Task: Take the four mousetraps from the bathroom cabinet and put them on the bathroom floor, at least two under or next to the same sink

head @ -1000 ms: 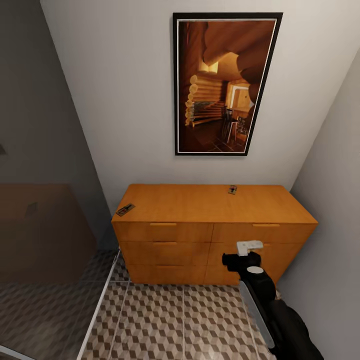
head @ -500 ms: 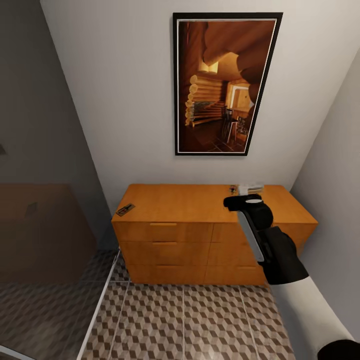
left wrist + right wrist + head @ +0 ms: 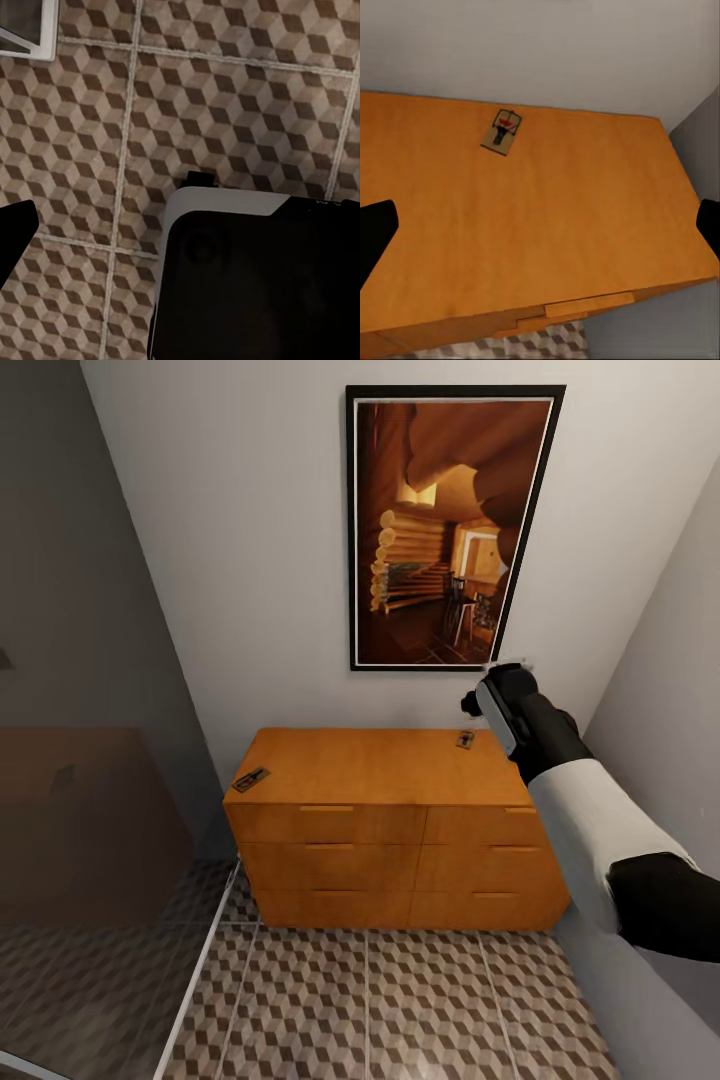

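Cube-patterned floor tiles run up to the flat-topped wooden cabinet. Two small board mousetraps lie on its smooth top — one at the front left corner, one near the back wall. The right gripper hangs above the back trap, fingers spread, empty; the left gripper's state cannot be told.
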Controlling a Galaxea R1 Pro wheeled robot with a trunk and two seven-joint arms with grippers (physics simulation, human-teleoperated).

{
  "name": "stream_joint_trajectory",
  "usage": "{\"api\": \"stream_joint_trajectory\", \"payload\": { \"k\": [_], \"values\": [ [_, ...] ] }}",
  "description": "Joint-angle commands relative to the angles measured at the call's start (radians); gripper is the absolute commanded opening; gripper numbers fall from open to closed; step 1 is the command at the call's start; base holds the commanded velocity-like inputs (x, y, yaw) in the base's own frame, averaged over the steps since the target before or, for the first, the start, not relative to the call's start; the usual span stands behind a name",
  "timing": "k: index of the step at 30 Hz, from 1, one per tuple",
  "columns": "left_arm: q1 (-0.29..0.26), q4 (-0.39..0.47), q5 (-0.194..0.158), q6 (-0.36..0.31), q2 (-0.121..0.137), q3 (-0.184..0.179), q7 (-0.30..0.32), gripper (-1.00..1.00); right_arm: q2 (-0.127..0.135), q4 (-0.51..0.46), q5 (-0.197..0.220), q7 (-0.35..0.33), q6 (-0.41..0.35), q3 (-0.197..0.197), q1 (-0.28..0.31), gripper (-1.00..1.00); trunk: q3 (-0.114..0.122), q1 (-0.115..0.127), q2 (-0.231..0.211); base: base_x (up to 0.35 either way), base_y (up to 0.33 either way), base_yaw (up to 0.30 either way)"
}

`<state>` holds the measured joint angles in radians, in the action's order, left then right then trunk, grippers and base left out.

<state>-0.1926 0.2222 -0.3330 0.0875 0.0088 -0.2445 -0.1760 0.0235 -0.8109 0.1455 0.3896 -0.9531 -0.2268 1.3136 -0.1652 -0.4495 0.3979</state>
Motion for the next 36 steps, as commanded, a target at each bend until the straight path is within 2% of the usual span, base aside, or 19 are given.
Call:
{"api": "stream_joint_trajectory", "payload": {
  "k": [1,7,10,20,29,36],
  "values": [
    [-0.001,0.0,-0.009,0.003,0.0,-0.009,-0.005,1.0,0.001,0.074,0.017,0.008,0.022,0.004,0.034,1.0,-0.002,-0.001,0.002,0.0,0.0,0.0],
    [-0.001,0.0,-0.009,0.003,0.0,-0.009,-0.005,1.0,0.002,0.264,0.04,0.003,0.154,0.031,0.082,1.0,-0.002,-0.001,0.002,0.0,0.0,0.0],
    [-0.001,0.0,-0.009,0.003,0.0,-0.009,-0.005,1.0,0.002,0.332,0.047,-0.006,0.187,0.037,0.089,1.0,-0.002,-0.001,0.002,0.0,0.0,0.0],
    [-0.001,0.0,-0.01,0.003,0.0,-0.009,-0.004,1.0,-0.002,0.357,0.06,-0.025,0.201,0.038,0.091,1.0,-0.002,-0.001,0.002,0.0,0.0,0.0],
    [-0.001,0.0,-0.009,0.003,0.0,-0.009,-0.004,1.0,0.0,0.357,0.097,-0.033,0.203,0.039,0.092,1.0,-0.002,-0.001,0.002,0.0,0.0,0.0],
    [-0.001,0.0,-0.009,0.003,0.0,-0.009,-0.004,1.0,0.0,0.357,0.118,-0.075,0.203,0.039,0.092,1.0,-0.002,-0.001,0.002,0.0,0.0,0.0]
  ]
}}
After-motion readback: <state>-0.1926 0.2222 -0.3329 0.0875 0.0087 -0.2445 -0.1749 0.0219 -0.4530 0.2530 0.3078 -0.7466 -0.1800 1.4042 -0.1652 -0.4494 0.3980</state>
